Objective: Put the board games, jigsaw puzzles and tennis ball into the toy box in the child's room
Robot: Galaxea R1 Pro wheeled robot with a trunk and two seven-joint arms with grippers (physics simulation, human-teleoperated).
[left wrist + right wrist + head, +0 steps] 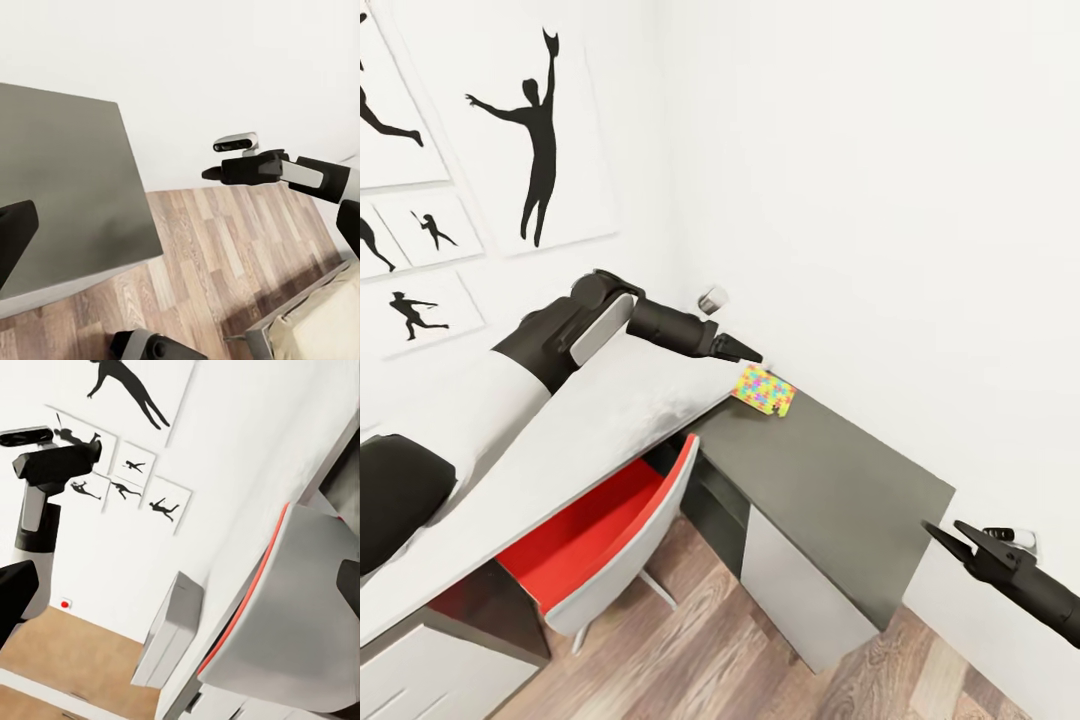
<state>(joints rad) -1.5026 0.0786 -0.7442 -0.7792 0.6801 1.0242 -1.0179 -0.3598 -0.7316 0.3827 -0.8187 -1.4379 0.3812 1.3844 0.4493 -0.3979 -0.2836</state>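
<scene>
White wall (880, 180) takes most of the head view, black silhouette prints (540, 130) at 10 o'clock. Pale worktop (590, 420) runs from 8 o'clock toward centre; lower dark-grey cabinet (830, 490) butts against its far end, sitting from centre toward 4 o'clock. Wood-plank floor (690, 650) at 6 o'clock. Red chair (605, 540) with grey shell tucked under the worktop, about 7 o'clock. Left arm (610, 325) stretches over the worktop from 9 o'clock toward centre, its left gripper (745, 352) dark and pointed, tip just beside the jigsaw puzzle (764, 389). The puzzle, a multicoloured slab, lies at the junction of the worktop end and the cabinet corner, slightly tilted; whether the jaws touch or grasp it cannot tell, and their gap cannot be read in the head view. Left wrist view has one dark fingertip (13, 236) at the frame edge over the cabinet top, nothing seen between the fingers. Right gripper (965, 540) at 4 o'clock, off the cabinet's edge, hanging in free air in front of the wall; jaws are open, nothing in them. Right wrist view shows both fingertips (15, 592) at opposite frame edges, the chair between and beyond them.
</scene>
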